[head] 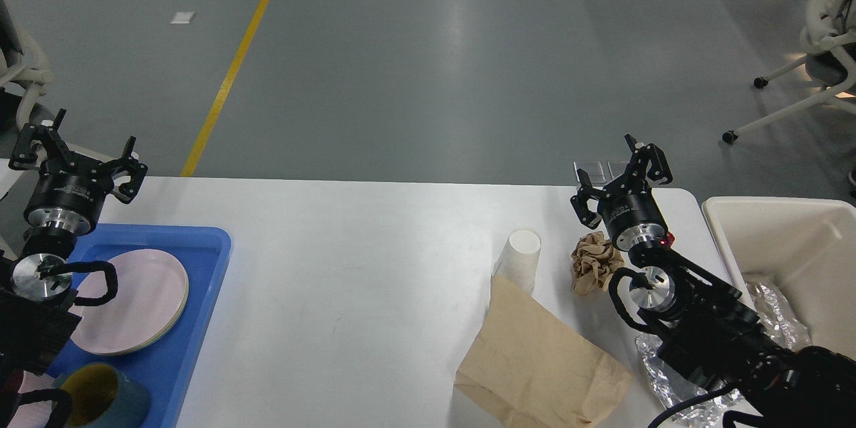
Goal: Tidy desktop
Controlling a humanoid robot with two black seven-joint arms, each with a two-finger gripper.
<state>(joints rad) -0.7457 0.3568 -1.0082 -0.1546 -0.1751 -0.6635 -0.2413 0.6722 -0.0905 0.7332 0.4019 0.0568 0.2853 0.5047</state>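
Head view: both arms are raised above a white surface, the desktop to be tidied, which fills the lower middle of the frame.
Left tool: fingers spread apart, holding nothing, hovering above the far corner of the blue tray.
Right tool: fingers apart and empty, held still well above the table, pointing level out past the crumpled brown paper.
Tray contents: a pink plate and a dark teal cup sit inside; dishes seem to be gathered here.
Bin: cream-white, at the right edge of the surface; crinkled foil lies in it, so it probably takes the rubbish.
Loose items: a white paper cup stands beside a flat brown paper bag, which touches its base; more foil lies under the right arm.
Judgement: the rubbish lies on the bin side, within the right arm's reach.
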